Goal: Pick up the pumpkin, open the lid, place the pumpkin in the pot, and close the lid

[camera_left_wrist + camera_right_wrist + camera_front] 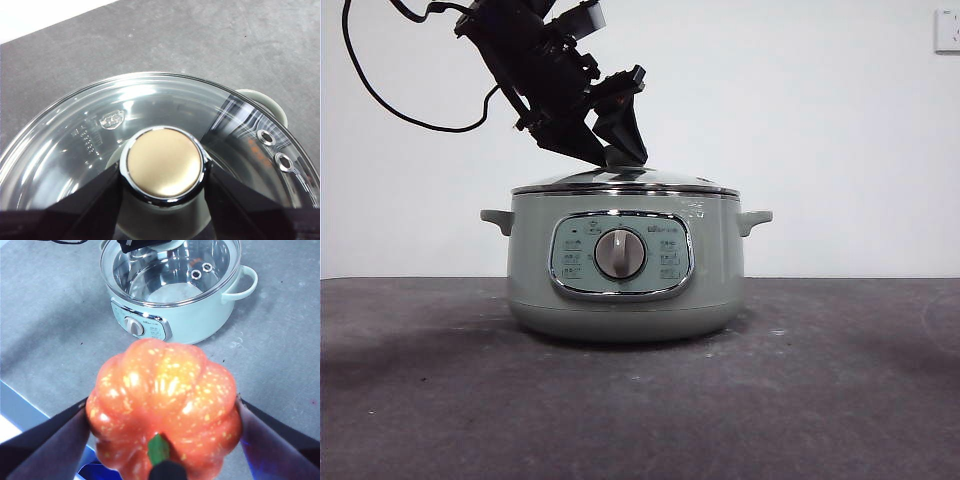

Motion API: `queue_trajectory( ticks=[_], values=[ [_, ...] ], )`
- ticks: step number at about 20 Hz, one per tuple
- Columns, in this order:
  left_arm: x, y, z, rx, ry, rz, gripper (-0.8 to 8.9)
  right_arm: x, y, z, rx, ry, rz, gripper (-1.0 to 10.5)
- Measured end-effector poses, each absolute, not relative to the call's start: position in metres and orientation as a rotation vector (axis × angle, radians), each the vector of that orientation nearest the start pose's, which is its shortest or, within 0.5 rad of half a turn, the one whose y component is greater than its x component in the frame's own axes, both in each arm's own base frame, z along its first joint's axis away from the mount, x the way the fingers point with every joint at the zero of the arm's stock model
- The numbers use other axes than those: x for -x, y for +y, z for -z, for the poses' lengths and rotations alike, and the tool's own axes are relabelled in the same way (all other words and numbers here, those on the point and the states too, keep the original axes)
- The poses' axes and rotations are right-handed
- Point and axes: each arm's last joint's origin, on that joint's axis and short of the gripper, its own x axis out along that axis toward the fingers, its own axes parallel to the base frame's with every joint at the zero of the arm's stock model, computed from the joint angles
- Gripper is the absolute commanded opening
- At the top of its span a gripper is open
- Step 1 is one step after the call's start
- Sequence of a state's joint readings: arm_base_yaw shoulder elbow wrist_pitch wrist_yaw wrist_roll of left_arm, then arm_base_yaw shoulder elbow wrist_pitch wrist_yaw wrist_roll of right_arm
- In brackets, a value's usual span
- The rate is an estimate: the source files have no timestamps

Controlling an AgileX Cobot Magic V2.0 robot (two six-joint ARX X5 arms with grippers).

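Note:
The sage-green pot stands mid-table with its glass lid seated on it. My left gripper reaches down from the upper left, its jaws shut on the lid's knob. In the left wrist view the clear lid spreads around that knob. The orange-red speckled pumpkin is held high above the table, my right gripper shut on its sides, green stem toward the camera. Beyond it the pot and lid show in the right wrist view. The pumpkin is out of the front view.
Dark grey tabletop stretches around the pot, with a white wall behind. A black cable hangs at the upper left. The pot's side handles stick out on both sides.

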State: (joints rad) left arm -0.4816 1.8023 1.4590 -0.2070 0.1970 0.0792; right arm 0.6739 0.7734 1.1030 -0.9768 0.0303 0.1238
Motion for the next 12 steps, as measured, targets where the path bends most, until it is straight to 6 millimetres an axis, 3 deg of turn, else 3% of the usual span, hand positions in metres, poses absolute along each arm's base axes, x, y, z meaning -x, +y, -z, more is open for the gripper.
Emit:
queue_trajectory(
  ticks=[5, 12],
  values=[
    [-0.361, -0.194, -0.291, -0.153, 0.519, 0.679, -0.13, -0.096, 0.075, -0.365, 0.113, 0.658, -0.58, -0.1],
    [-0.338, -0.174, -0.34, -0.138, 0.457, 0.661, -0.12, -0.112, 0.088, -0.363, 0.111, 0.653, -0.58, -0.1]
  ],
)
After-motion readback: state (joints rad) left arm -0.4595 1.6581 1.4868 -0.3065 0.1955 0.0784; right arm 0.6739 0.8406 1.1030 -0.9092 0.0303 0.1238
